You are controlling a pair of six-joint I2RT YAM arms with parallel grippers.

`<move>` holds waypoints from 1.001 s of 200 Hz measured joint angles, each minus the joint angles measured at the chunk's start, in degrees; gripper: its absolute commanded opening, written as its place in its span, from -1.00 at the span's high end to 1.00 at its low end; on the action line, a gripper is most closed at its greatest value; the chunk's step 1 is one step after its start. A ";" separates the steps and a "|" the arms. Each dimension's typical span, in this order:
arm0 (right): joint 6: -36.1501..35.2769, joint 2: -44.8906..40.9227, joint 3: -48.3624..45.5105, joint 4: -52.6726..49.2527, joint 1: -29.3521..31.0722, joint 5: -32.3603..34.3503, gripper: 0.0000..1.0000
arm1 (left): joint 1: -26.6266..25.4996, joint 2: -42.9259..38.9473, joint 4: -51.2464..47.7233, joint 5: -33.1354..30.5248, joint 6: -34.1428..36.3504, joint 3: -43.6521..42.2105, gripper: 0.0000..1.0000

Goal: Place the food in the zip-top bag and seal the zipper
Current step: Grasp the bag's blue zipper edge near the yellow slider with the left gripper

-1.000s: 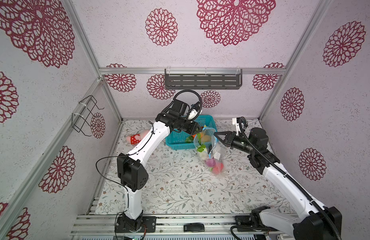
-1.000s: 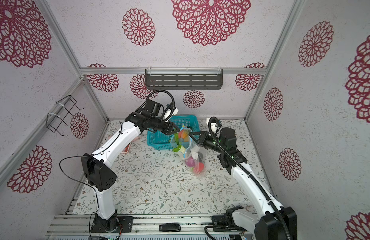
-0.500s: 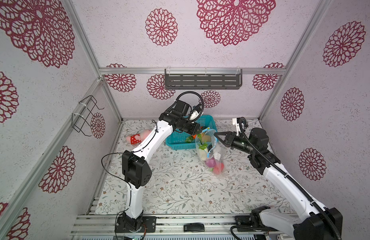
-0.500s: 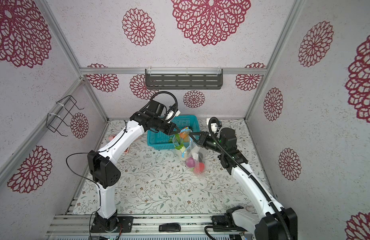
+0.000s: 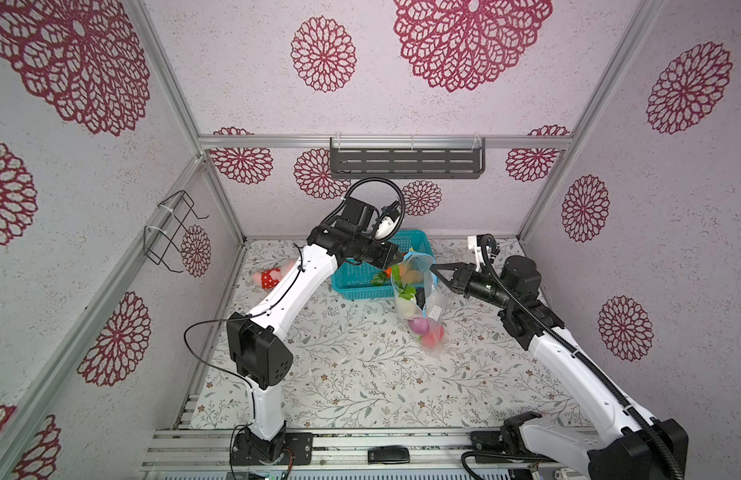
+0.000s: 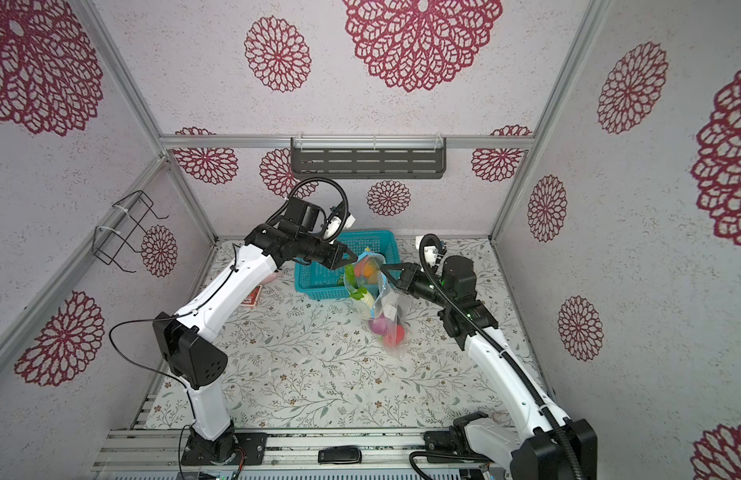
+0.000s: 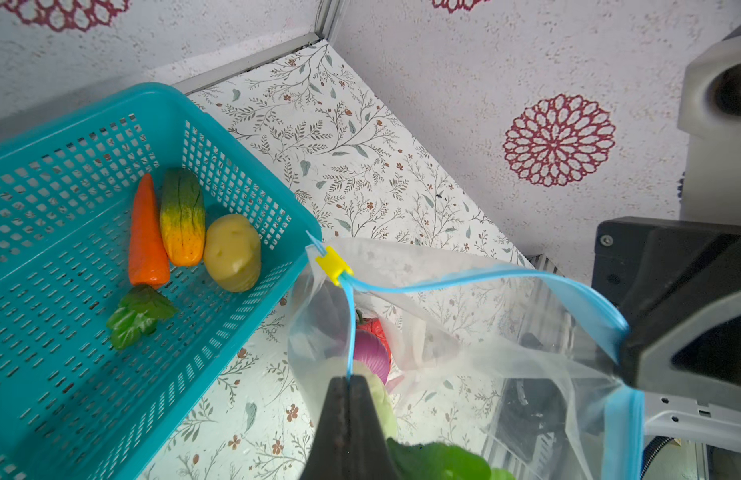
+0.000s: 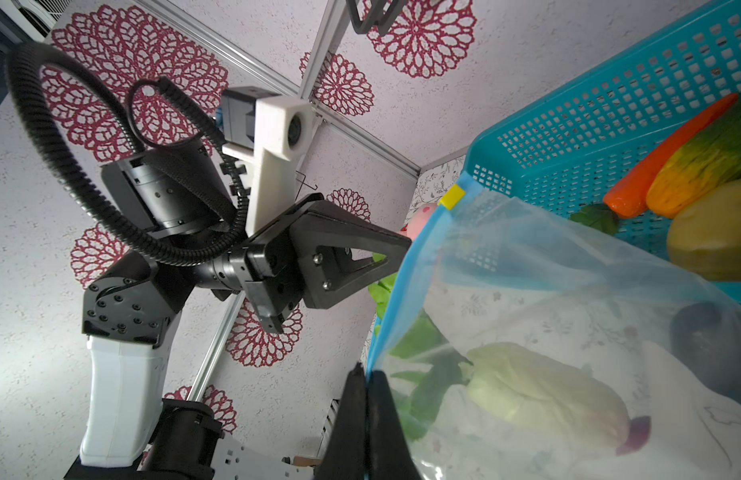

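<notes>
Left wrist view has the left fingers (image 7: 337, 428) pressed flat together on the blue zipper (image 7: 624, 432) strip along one lip of the zip-top bag (image 7: 464, 365). A second ago they stood part open at that rim, so this pinch is new. The right fingers (image 8: 381, 424) are clamped just as tight on the strip of the opposite lip, as they were a second ago. Between the two pinches the mouth gapes. Both strips run together at the yellow slider (image 7: 333, 266), which is parked at the end beside the teal basket (image 7: 252, 158). Inside the bag lie a purple onion (image 7: 370, 353), a red pepper (image 7: 375, 326), a pale vegetable (image 8: 539, 395), green leaves (image 8: 418, 336) and a dark eggplant (image 8: 701, 328). In a top view the bag hangs between the two arms just in front of the basket, its lower end down by the bench (image 5: 352, 374), much where it hung a second ago. A carrot (image 7: 146, 232), a yellow-green vegetable (image 7: 181, 216), a potato (image 7: 232, 251) and a loose leaf (image 7: 138, 316) remain in the basket. With both lips now held the mouth looks steady, but no fingers are free. Loading the rest would likely mean giving up one pinch, and sealing would likely mean drawing the slider along the whole strip.
</notes>
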 measured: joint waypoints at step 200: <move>-6.86 -1.36 6.19 -12.87 -0.81 2.97 1.00 | -6.99 -11.52 3.87 -8.92 -6.95 -8.28 -0.08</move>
